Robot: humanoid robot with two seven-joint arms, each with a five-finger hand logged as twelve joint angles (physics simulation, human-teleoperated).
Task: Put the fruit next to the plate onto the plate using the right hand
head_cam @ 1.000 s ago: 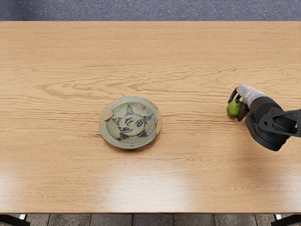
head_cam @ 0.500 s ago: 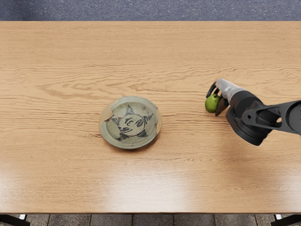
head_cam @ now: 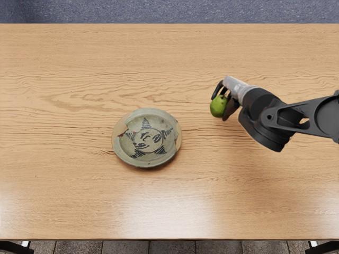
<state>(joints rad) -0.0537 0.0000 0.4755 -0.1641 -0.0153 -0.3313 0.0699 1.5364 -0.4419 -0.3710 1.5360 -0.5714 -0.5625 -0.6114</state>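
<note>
My right hand [head_cam: 229, 98] is out over the light-brown wooden tabletop [head_cam: 159, 58]. The arm comes in from the right edge, and its bulky black forearm [head_cam: 265, 126] sits behind a pale grey wrist.

The dark fingers [head_cam: 216, 91] are curled around the small round green fruit [head_cam: 217, 107]. One finger hooks over the top of it and another presses in from the right side, so the grip is closed on the fruit. Most of the green skin shows on the left, facing the plate. From this slanted view I cannot tell whether the fruit is clear of the wood or touching it.

The round grey-green glazed ceramic plate [head_cam: 177, 138] lies flat on the table, left of my hand and a little nearer the front edge. A dark face is drawn inside a spiky star at its centre, and there is a brownish mark at the upper-left rim.

The fruit is to the right of the plate and slightly further back. It is apart from the plate, with a stretch of bare wood grain between them, so it is not on the plate yet.

A strip of grey-blue floor [head_cam: 159, 10] runs along the top, beyond the far edge of the table.
</note>
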